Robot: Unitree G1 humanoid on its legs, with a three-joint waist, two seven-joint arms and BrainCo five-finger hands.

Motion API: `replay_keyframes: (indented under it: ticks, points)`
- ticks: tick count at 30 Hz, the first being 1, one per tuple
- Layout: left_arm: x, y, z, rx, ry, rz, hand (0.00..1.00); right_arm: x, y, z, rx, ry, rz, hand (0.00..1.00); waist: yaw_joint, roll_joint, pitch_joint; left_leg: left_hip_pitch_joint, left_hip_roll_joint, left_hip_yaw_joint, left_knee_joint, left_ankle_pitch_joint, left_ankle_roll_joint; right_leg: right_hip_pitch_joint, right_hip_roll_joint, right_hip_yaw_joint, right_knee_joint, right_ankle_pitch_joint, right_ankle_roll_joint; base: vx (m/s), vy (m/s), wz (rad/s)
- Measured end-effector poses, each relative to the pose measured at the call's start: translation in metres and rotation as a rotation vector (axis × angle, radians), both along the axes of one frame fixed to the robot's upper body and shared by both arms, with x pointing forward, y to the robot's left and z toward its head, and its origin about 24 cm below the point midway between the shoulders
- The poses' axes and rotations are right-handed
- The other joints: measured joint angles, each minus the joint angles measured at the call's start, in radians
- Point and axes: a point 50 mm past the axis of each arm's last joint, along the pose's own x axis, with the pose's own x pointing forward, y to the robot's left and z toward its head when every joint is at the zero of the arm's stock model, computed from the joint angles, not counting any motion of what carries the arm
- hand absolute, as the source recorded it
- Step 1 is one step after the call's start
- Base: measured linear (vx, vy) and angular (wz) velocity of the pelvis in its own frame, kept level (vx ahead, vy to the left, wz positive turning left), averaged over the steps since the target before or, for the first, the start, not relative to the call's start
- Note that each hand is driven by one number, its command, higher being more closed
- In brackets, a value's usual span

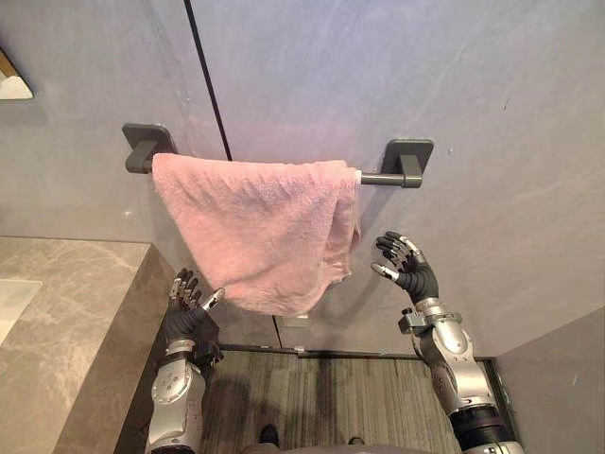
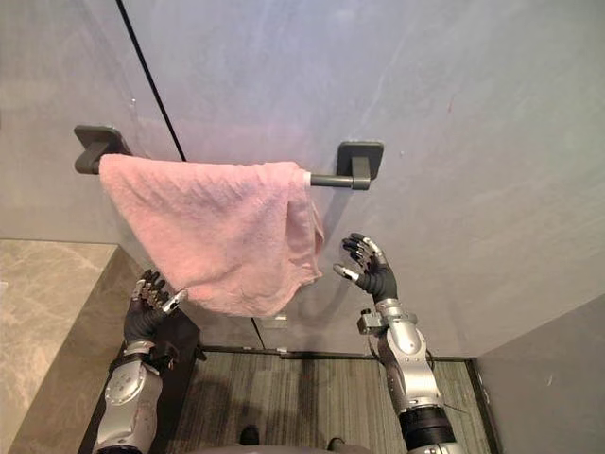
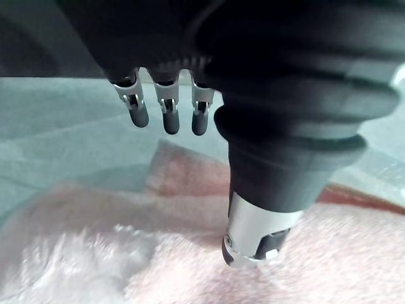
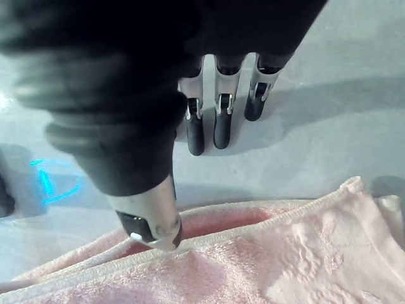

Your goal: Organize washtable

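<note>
A pink towel (image 1: pixel 265 227) hangs draped over a dark grey wall rail (image 1: pixel 392 177), bunched thicker toward its right end. My left hand (image 1: pixel 189 307) is raised below the towel's lower left edge, fingers relaxed and holding nothing. My right hand (image 1: pixel 406 265) is up just right of the towel's right edge, fingers straight, apart from the cloth. In the left wrist view the pink towel (image 3: pixel 329 253) lies close under the fingers (image 3: pixel 166 114). In the right wrist view the towel's hemmed edge (image 4: pixel 285 240) lies near the thumb (image 4: pixel 152 221).
A grey marble counter (image 1: pixel 66 322) stands at the left, its side face next to my left arm. The rail's brackets (image 1: pixel 146 147) sit on a grey stone wall with a dark vertical seam (image 1: pixel 210 85). Striped floor (image 1: pixel 331 397) lies below.
</note>
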Motion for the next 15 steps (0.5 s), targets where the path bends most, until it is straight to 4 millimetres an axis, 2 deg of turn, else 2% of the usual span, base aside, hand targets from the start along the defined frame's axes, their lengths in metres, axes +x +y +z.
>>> replay_keyframes:
  ticks: [4,8,11,14,15]
  points:
    - [-0.004,0.003,0.002,-0.018,-0.020,0.038,0.00,-0.006,-0.005,-0.006,0.030,0.021,-0.046,0.00,0.000,0.000,0.000,0.001,-0.004,-0.001,0.000,-0.001,0.001,0.000,0.000,-0.003,-0.004,0.000,0.000,0.00,0.000,0.00]
    - [-0.012,0.010,-0.001,-0.024,-0.004,0.067,0.00,-0.017,-0.021,-0.008,0.048,0.024,-0.131,0.00,-0.002,-0.001,-0.001,0.004,-0.005,0.000,0.000,-0.005,0.002,0.003,0.000,-0.002,-0.010,0.000,0.000,0.00,0.000,0.00]
    - [-0.016,0.021,0.001,-0.021,-0.014,0.118,0.00,-0.023,-0.039,-0.008,0.053,0.023,-0.217,0.00,-0.008,-0.002,-0.001,0.005,-0.005,0.000,0.000,-0.006,0.002,0.006,0.000,-0.003,-0.013,0.000,0.000,0.00,0.000,0.00]
    - [-0.026,0.041,0.006,-0.022,-0.038,0.214,0.00,-0.034,-0.062,0.000,0.064,-0.010,-0.333,0.00,-0.025,-0.002,-0.002,0.020,-0.005,0.000,0.000,-0.011,0.002,0.026,0.000,-0.005,-0.021,0.000,0.000,0.00,0.000,0.00]
    - [-0.032,0.050,0.010,-0.022,-0.055,0.267,0.00,-0.039,-0.075,0.008,0.059,-0.044,-0.400,0.00,-0.028,-0.002,-0.001,0.026,-0.005,0.001,0.000,-0.014,0.001,0.032,0.000,-0.004,-0.025,0.000,0.000,0.00,0.000,0.00]
